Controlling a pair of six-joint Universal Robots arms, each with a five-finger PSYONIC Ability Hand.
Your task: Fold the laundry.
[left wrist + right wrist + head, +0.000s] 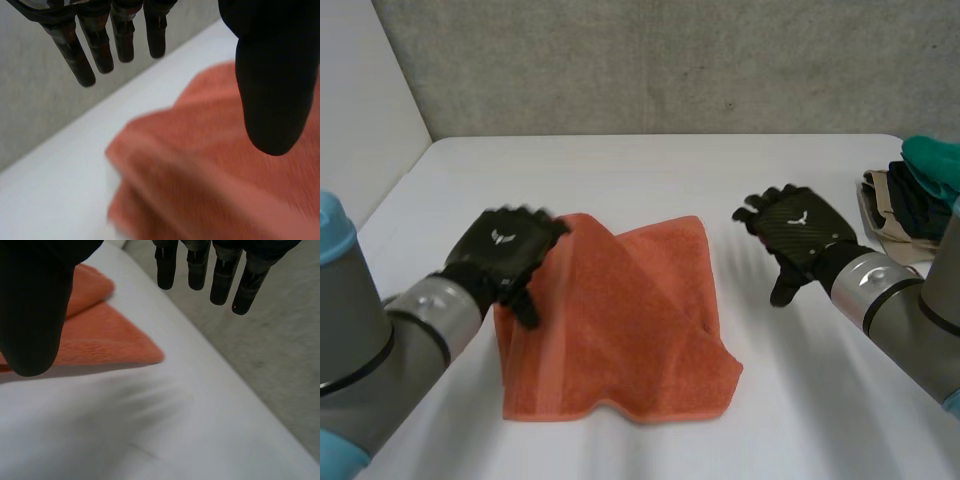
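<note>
Orange towel [620, 330] lies on the white table [650, 170], centre-left and toward the front edge, w/ one flap folded diagonally over the rest, so it's rumpled and partly doubled, edges not lined up. Left hand [505, 250] is over the towel's far-left corner. In the left wrist view its fingers [122, 45] are straight and spread away from the thumb [272, 85], nothing between them, towel below the palm; can't tell if any part touches the cloth. Right hand [798, 228] is over bare table just right of the towel's far-right corner, apart from the cloth. In the right wrist view its fingers [222, 275] are straight w/ the thumb [32, 315] wide apart, holding nothing, and the towel's corner is on the thumb side. Pile of clothes [905, 205] in beige, dark and teal sits at the table's right edge, well apart from the towel, behind the right arm.
</note>
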